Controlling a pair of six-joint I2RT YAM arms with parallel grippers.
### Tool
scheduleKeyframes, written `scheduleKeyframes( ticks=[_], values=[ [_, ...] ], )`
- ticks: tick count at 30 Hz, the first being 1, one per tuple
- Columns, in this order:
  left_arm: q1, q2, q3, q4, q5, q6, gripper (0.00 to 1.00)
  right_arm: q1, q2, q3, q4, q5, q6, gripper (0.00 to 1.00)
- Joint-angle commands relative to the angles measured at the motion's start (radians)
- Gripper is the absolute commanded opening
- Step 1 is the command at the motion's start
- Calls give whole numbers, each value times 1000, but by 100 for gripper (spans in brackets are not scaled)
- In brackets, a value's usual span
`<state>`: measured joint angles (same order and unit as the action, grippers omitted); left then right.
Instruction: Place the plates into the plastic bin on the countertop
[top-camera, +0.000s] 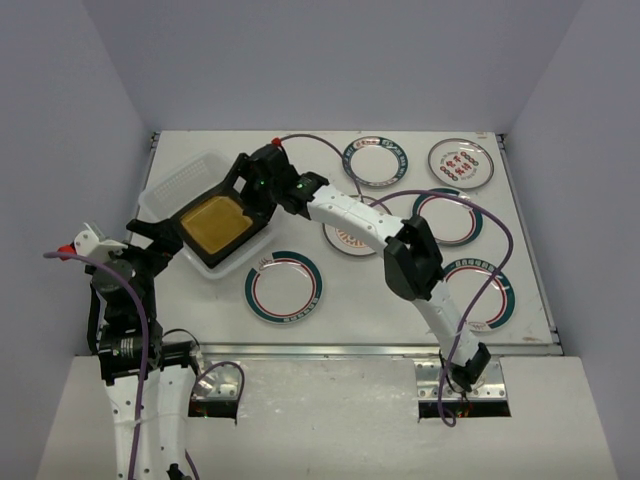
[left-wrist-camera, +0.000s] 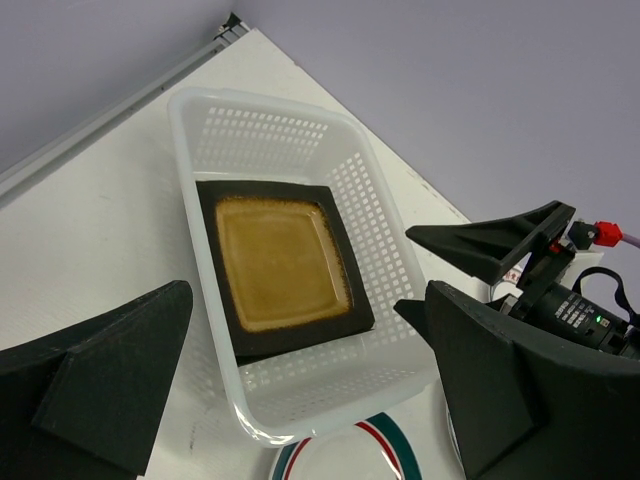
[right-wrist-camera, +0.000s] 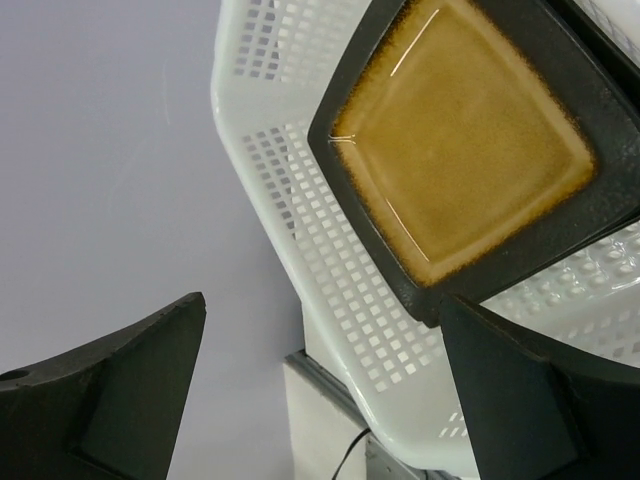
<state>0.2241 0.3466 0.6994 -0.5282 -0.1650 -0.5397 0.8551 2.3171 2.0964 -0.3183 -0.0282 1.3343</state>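
Observation:
The plastic bin (top-camera: 172, 185), a white perforated tub, stands at the back left of the countertop (top-camera: 360, 300). An amber square plate with a dark rim (top-camera: 215, 222) lies in it, and shows in the left wrist view (left-wrist-camera: 280, 262) and the right wrist view (right-wrist-camera: 470, 140). My right gripper (top-camera: 243, 190) is open at the plate's far corner, its jaws wide apart (right-wrist-camera: 322, 330) and holding nothing. My left gripper (top-camera: 165, 238) is open and empty at the bin's near left side (left-wrist-camera: 295, 330). Several round plates lie on the countertop, the nearest (top-camera: 283, 285) just in front of the bin. The teal-rimmed plates are in view.
Round rimmed plates lie at the back (top-camera: 376, 160), the back right (top-camera: 461, 163), the right (top-camera: 447, 216) and the near right (top-camera: 480, 293). The orange-centred plate (top-camera: 345, 240) is partly under my right arm. Grey walls close in the left, back and right.

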Motion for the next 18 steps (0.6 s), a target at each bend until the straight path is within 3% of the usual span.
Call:
scheduleKeyframes(
  ticks=[1,6,9,11,13,18],
  values=[
    [3,-2,31,15,-12,-3,100,7,-18,17,-11,-43,-99,99],
    [-11,7,26,19,-7,7,100,-15,-241,-90,47,-80,-441,99],
    [-40,26,6,74,96,44,100,-36,-463,-192,-75,-83,-628,99],
    [-63,54,-2,97,173,68,100,-54,-608,-381,-96,-110,-712,99],
    [-84,91,3,107,226,82,100,-97,-760,-699,-34,-158,-720,99],
    [-85,130,-20,166,378,100,100,-146,-1052,-1244,201,-251,-611,97]
  ],
)
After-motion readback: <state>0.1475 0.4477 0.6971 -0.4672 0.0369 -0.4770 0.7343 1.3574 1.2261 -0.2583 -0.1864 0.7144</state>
